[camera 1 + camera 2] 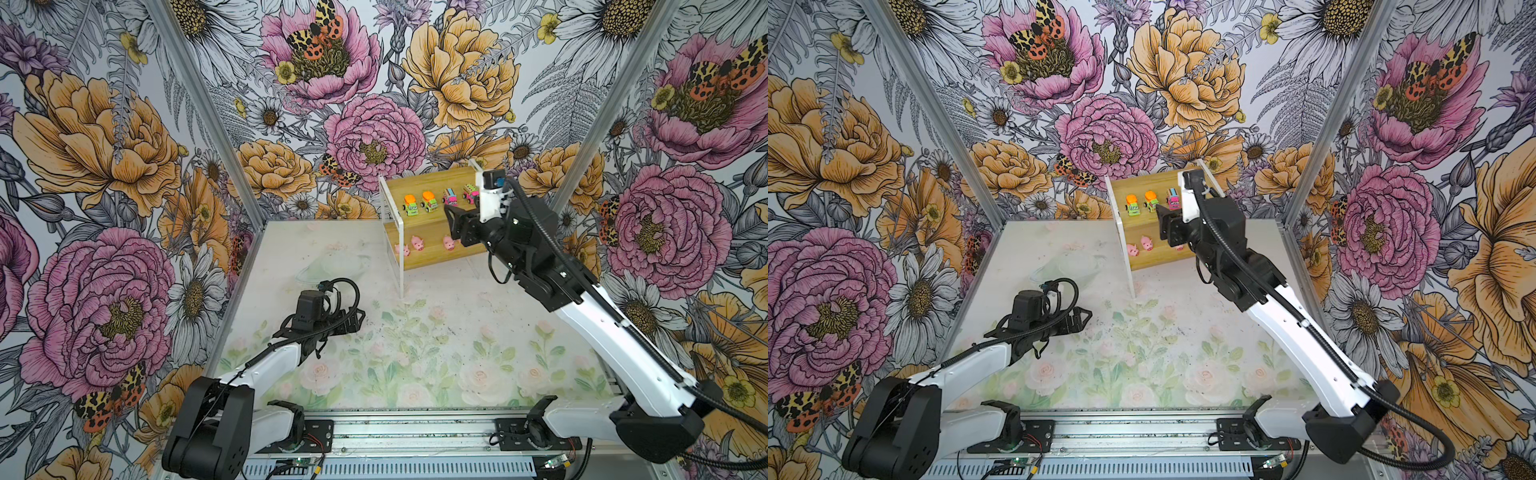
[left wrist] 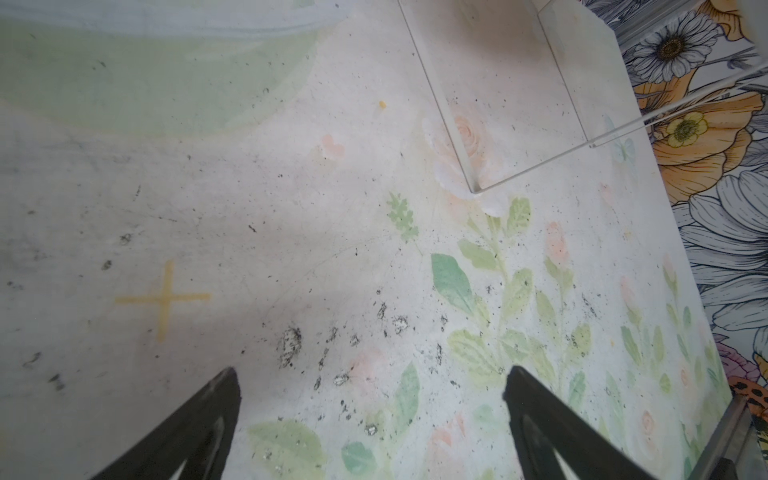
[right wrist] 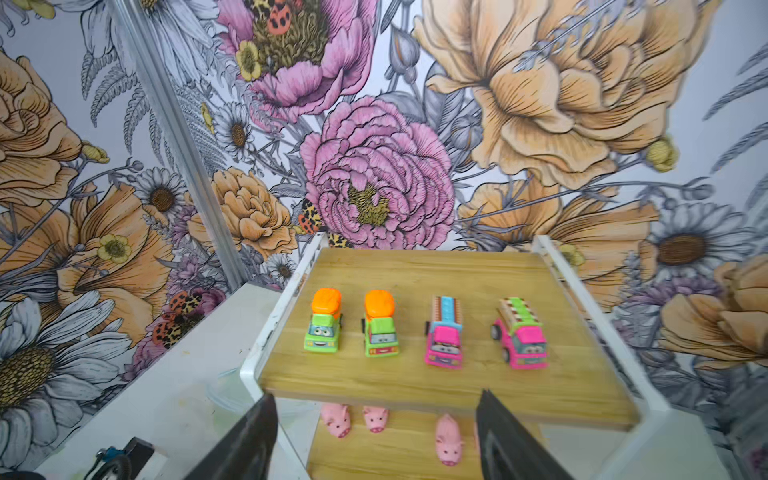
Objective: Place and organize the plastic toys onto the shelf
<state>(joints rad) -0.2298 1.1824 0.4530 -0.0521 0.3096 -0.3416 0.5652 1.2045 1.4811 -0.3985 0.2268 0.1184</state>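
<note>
Shelf (image 3: 415, 382) standing at back of table (image 1: 415, 332), right of middle. Trucks (image 3: 324, 328) sitting in row on upper board; pigs (image 3: 376, 417) lining lower board. Right claw (image 3: 377, 397) hanging before shelf front, jaws spread, gripping nothing. Left claw (image 2: 372, 374) hovering over table, jaws apart, empty. Table showing faded rose print, dark specks, yellow cross (image 2: 164, 297). Flowered wallpaper (image 1: 104, 145) covering walls.

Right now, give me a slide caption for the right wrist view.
Open right claw facing the shelf: four trucks on top, pink pigs below.
</note>
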